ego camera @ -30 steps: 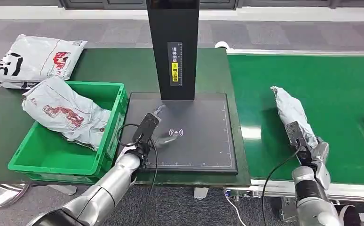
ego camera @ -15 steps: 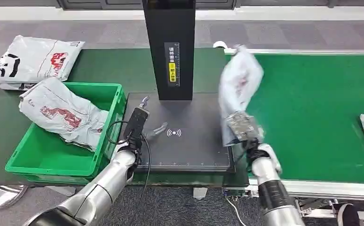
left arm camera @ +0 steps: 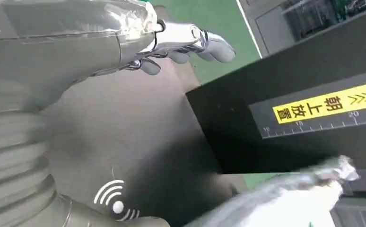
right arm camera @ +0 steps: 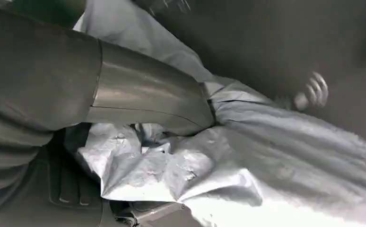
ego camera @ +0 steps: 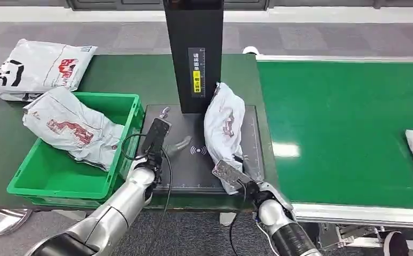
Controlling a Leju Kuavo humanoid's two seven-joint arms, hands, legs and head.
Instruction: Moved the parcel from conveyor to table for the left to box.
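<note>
My right hand [ego camera: 247, 184] holds the near end of the parcel [ego camera: 225, 124], my thumb pressed into its crumpled grey plastic. The parcel is still held lengthwise over the dark scanner pad [ego camera: 175, 173] on the table [ego camera: 124, 74], just beside the black post [ego camera: 193, 53], its far end raised well above the post's foot. It is off the green conveyor [ego camera: 348, 122].

My left hand [ego camera: 172, 145] rests over the pad near the wireless mark, fingers spread, holding nothing, a little apart from the parcel.

The risks, as I judge them: the soft bag may cling to my right hand as I let go and drag back toward the pad's near edge, or roll off its narrow side. My left hand then has to reach across without knocking the post, and slack plastic may slip from a shallow grip before reaching the green crate [ego camera: 60, 184], where another bag [ego camera: 71, 130] already fills much of the room.
</note>
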